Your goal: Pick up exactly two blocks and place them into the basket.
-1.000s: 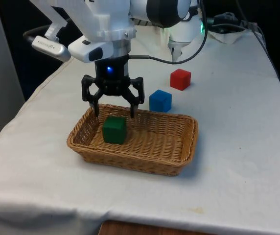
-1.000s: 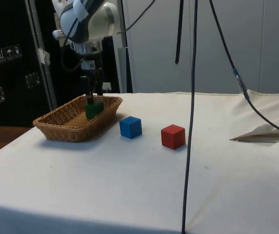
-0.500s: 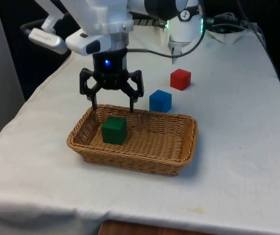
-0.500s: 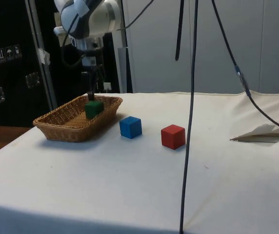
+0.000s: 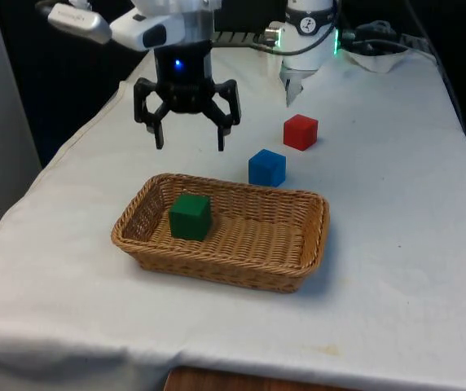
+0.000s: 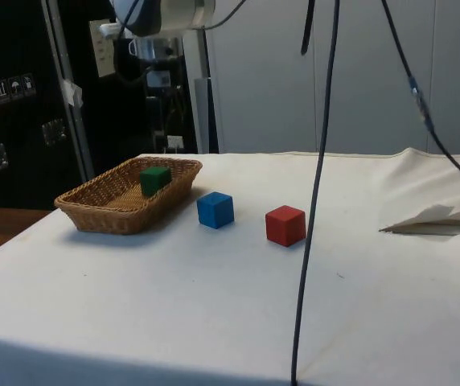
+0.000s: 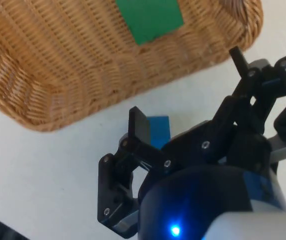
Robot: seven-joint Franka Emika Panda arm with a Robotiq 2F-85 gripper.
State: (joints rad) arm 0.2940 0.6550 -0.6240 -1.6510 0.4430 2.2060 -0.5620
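end effector hangs spread wide and empty above the woven wicker basket holding a green cube.

Bright even overhead light, white cloth near washed out. Soft shadow beside basket on front view's right and under its near rim. Curtains behind basket dark. Basket weave crisp in wrist view, no glare.

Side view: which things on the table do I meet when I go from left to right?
basket → green block, lying inside the basket → blue block → red block
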